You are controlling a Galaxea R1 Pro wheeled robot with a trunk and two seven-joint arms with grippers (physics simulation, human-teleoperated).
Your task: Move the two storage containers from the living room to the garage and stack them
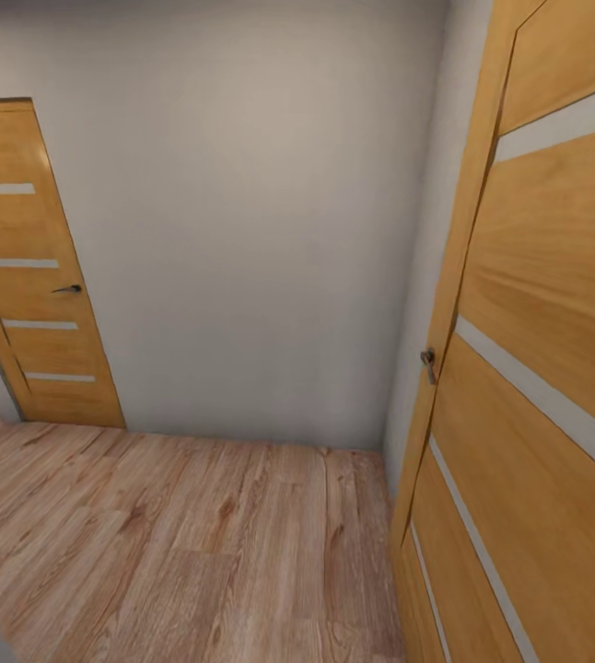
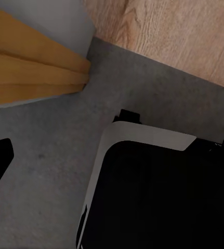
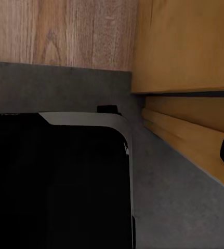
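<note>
You're facing a pale wall over wood-plank flooring, one wooden door left, another close right. Both wrist cameras look down on grey floor beside your dark base. Jaws: can't tell. No containers visible.

Wall ahead betw. left door & right door.

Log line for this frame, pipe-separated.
phase: in transit | ahead: grey wall | doors: left wooden door, right wooden door | floor: wood planks | under base: grey floor | grippers: cannot tell
</note>
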